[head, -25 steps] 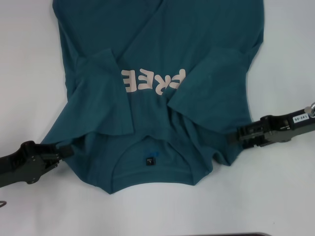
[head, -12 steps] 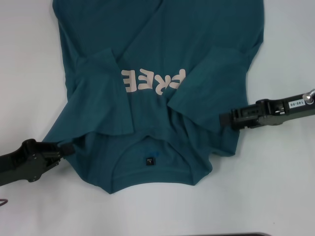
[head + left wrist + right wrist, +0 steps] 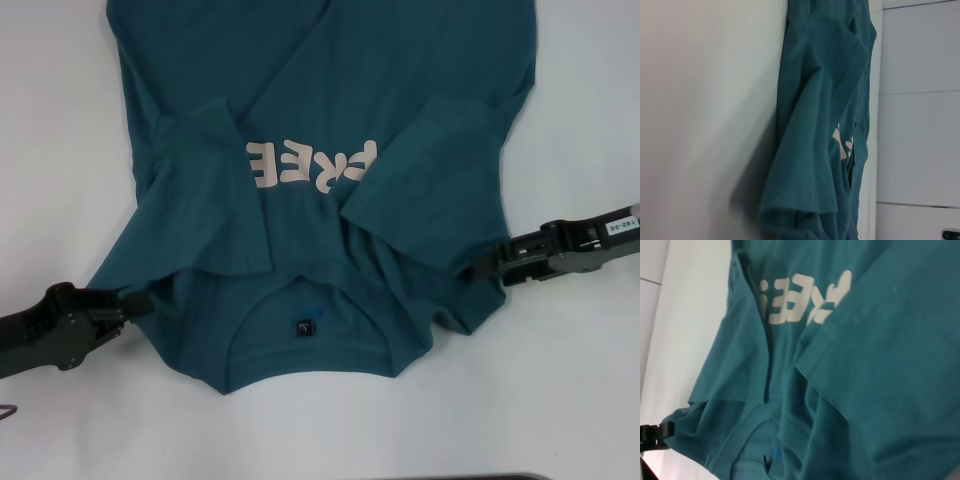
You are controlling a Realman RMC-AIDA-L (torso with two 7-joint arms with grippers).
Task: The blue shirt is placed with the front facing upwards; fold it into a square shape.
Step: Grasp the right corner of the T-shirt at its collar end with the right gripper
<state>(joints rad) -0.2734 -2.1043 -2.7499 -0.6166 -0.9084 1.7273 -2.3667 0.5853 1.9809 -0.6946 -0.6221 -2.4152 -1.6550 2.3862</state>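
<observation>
The shirt (image 3: 330, 110) lay front-up on the counter (image 3: 60, 150), collar near, both sleeves folded inward. The left claw (image 3: 135, 300) pinched the near-left shoulder and the right claw (image 3: 462, 265) was open at the near-right one, likely so both corners could be carried far together.

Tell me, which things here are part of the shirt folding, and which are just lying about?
Part of the job:
- blue shirt, both sleeves folded in
- left hand at the shirt's shoulder edge
- right hand at the opposite shoulder edge

Just there:
- white table
- dark strip at the table's near edge
</observation>
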